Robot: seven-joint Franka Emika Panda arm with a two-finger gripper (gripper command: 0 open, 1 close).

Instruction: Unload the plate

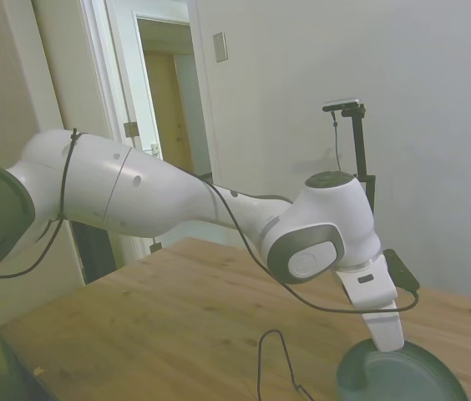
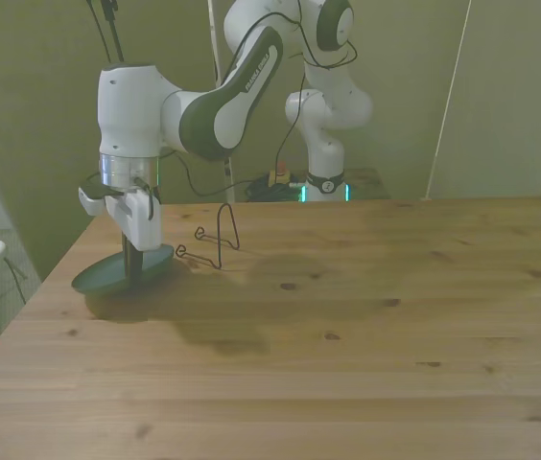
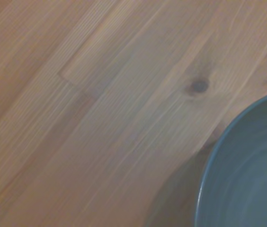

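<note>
The dull teal plate (image 2: pixel 103 275) is at the table's corner on the front view's left. It is tilted, with its low edge at or just above the wood. My gripper (image 2: pixel 134 273) comes straight down onto it, and the dark fingers look shut on the plate's rim. In the side view the plate (image 1: pixel 411 380) sits at the bottom right, with the gripper (image 1: pixel 392 344) at its far rim. The wrist view catches one curved part of the plate (image 3: pixel 247 175), with a shadow under it on the wood.
A thin dark wire rack (image 2: pixel 221 238) stands just beside the plate, toward the table's middle, and shows in the side view as the rack (image 1: pixel 276 359). The wooden table (image 2: pixel 347 326) stretches wide to the front view's right. The table's edge lies close to the plate.
</note>
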